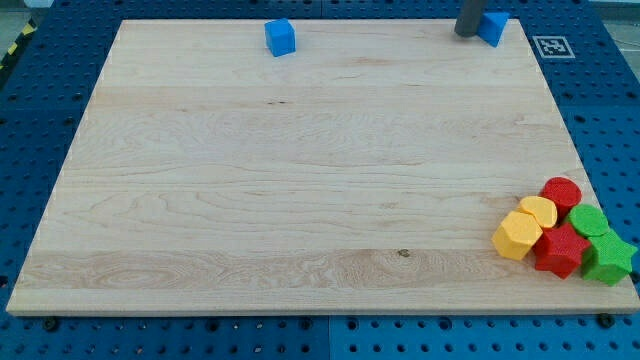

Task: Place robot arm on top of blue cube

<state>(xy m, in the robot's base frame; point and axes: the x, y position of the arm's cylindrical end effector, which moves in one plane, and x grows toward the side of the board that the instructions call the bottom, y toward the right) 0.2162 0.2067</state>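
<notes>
A blue cube (281, 38) sits near the top edge of the wooden board (300, 170), left of centre. A second blue block (494, 27) sits at the top right. My rod comes down at the view's top right, and my tip (466, 33) rests on the board just left of that second blue block, touching or nearly touching it. The tip is far to the right of the blue cube.
A cluster of blocks lies at the board's lower right corner: two yellow blocks (518, 236) (540, 211), a red cylinder (561, 193), a red block (561, 250), and green blocks (589, 220) (608, 259). A marker tag (551, 46) lies off the top right corner.
</notes>
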